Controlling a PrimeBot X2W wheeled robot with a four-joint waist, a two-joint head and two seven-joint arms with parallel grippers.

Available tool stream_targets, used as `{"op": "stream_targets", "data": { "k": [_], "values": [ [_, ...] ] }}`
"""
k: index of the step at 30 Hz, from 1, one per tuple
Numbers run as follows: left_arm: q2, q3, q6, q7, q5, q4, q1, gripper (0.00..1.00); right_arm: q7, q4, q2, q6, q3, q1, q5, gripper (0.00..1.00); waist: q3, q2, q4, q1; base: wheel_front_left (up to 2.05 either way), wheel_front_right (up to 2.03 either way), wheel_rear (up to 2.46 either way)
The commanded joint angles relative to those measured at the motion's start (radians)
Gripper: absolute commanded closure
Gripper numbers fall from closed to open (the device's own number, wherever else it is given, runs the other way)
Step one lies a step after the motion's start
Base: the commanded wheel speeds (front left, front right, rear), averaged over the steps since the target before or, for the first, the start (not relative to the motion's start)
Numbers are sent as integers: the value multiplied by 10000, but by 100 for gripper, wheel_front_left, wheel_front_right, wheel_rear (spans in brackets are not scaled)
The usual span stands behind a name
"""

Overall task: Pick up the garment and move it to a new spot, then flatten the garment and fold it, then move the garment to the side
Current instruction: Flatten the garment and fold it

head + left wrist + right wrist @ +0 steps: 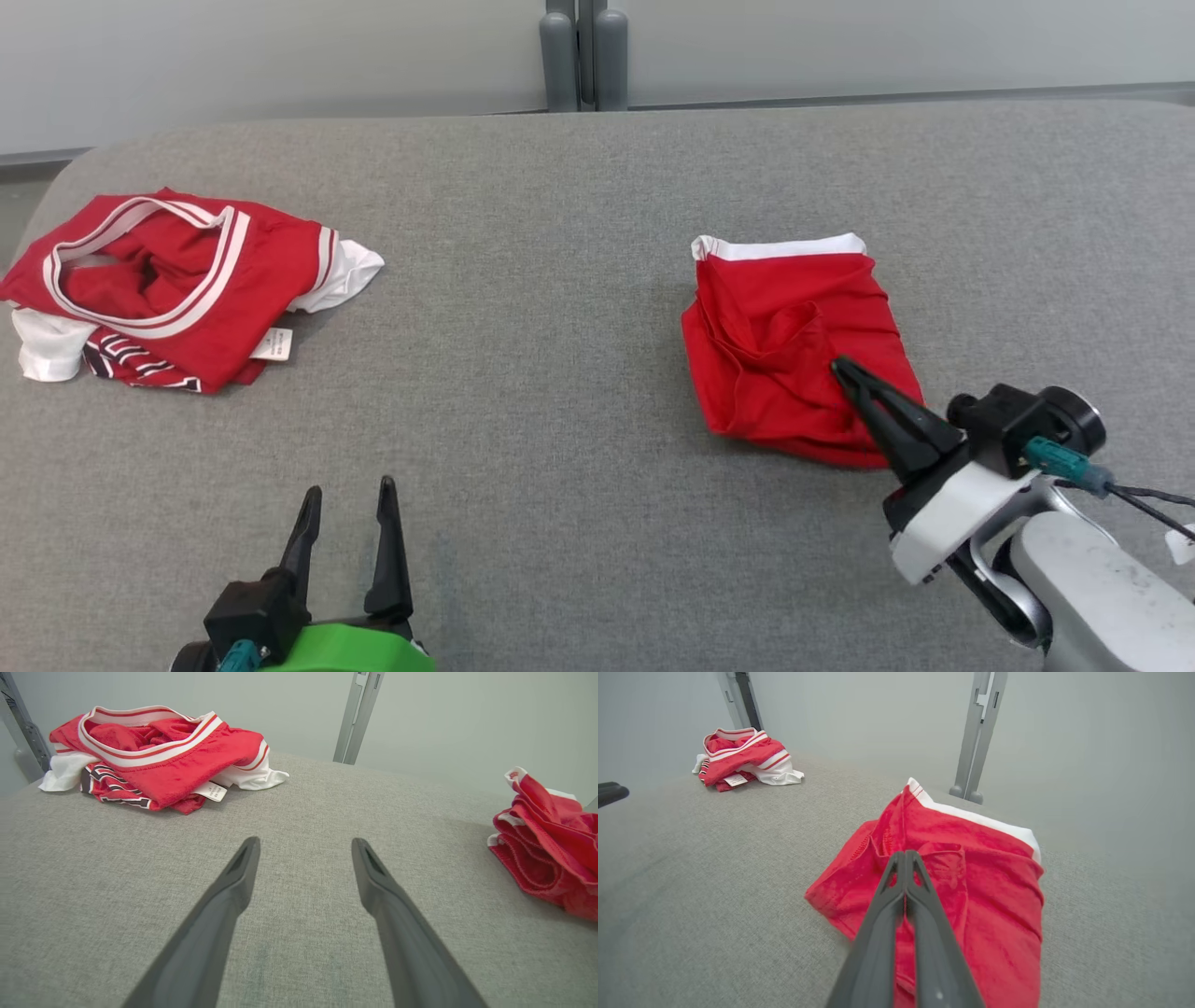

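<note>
The garment is a red piece with a white band along its far edge, lying folded in a compact bundle on the right half of the grey surface. It also appears at the right edge of the left wrist view and in the middle of the right wrist view. My right gripper is shut, its tips resting over the bundle's near middle with no cloth visibly pinched between them. My left gripper stands open over bare surface at the lower left, its fingers apart and empty.
A crumpled pile of red and white clothes with a label lies at the far left, also seen from the wrists. The grey padded tabletop stretches between both heaps. A grey post stands behind the far edge.
</note>
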Motion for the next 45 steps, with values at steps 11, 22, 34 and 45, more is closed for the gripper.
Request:
{"op": "stream_targets", "data": {
  "k": [11, 22, 34, 45],
  "values": [
    [31, 576, -118, -3, 13, -180, 654, 0, -27, -951, 479, -14, -3620, 2247, -557, 0, -715, 0, -508, 0, 0, 0, 0],
    [30, 768, -179, -3, 121, -279, 893, 0, -27, -516, 1391, -14, -5305, 3672, -910, 0, -877, 0, -814, 0, 0, 0, 0],
    [31, 701, -221, -3, 228, -295, 526, 0, -27, -617, 1303, -14, -5405, 3062, -749, 100, -488, 0, -712, 0, 0, 0, 0],
    [28, 25, -77, -3, 197, -427, -409, 0, -27, 162, -316, -14, -3406, 506, -345, 100, 1173, 0, 398, 0, 0, 0, 0]
  ]
}}
